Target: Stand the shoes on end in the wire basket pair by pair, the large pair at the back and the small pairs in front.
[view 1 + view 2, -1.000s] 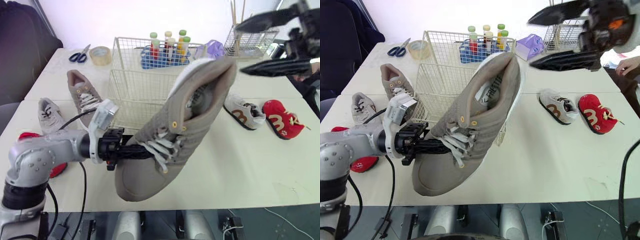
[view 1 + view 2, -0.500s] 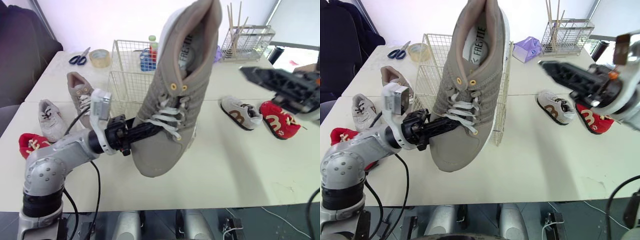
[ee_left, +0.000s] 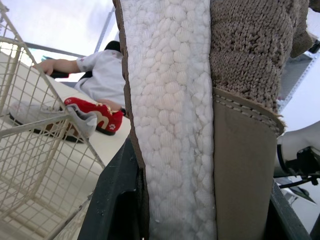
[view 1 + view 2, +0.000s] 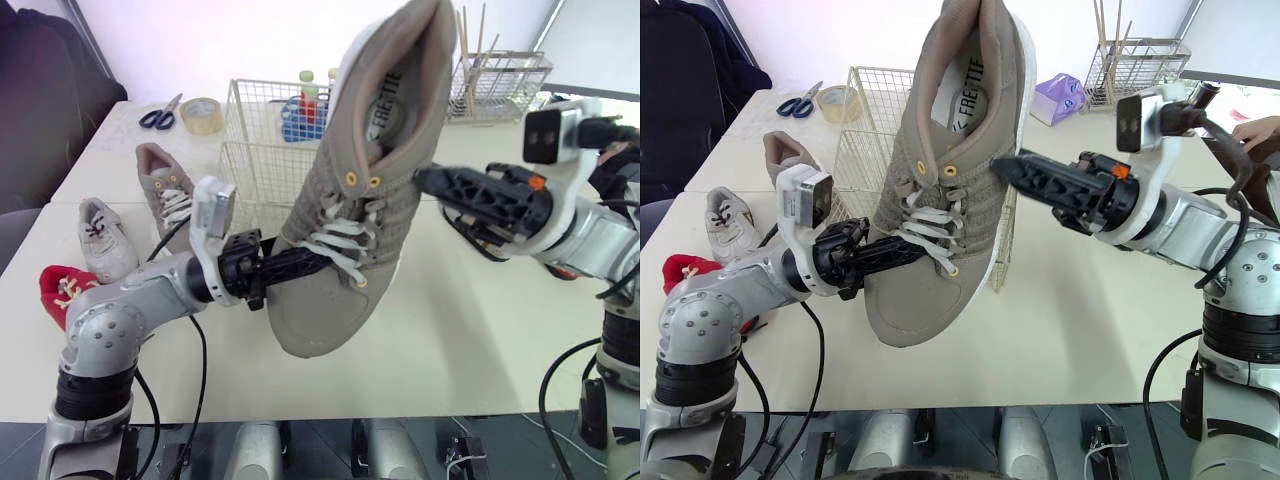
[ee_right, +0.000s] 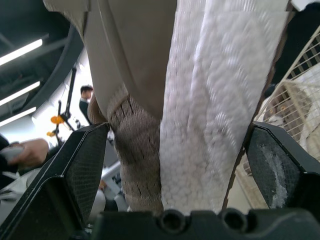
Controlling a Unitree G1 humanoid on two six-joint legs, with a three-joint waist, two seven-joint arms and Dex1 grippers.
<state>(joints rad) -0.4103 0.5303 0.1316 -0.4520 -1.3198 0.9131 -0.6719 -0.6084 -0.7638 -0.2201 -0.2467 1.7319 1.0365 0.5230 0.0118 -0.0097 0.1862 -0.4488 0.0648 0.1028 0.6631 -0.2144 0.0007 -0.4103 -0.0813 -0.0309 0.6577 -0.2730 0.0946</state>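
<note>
Shoe (image 4: 350, 200), the large taupe one, hangs in mid-air at the centre of the frame. It is steeply tilted, with the heel at the top edge and the toe low over the front of the bench (image 4: 450, 330). The left hand (image 4: 915, 248) comes in from the lower left and is clamped on its forepart, one finger on the laces side and one on the white sole. The right hand (image 4: 1020, 175) reaches in from the right with its fingers spread astride the upper part of the shoe. The wrist view shows a finger (image 5: 80, 170) on each side, but I cannot tell whether the pads touch.

The basket (image 4: 255, 160) stands just behind the shoe at upper centre, open at the top, its near wall partly hidden. The second large shoe (image 4: 165, 190) lies beside the basket's left wall, with a small grey shoe (image 4: 103, 235) and a small red shoe (image 4: 65, 290) near the left edge. The left wrist view shows another small pair, pale (image 3: 35, 115) and red (image 3: 95, 112), beyond the basket wires.

Scissors (image 4: 158, 112) and tape (image 4: 202, 110) lie at upper left. A tube rack (image 4: 305, 110) stands behind the basket. Bare bench runs along the lower middle and lower right to the front edge.
</note>
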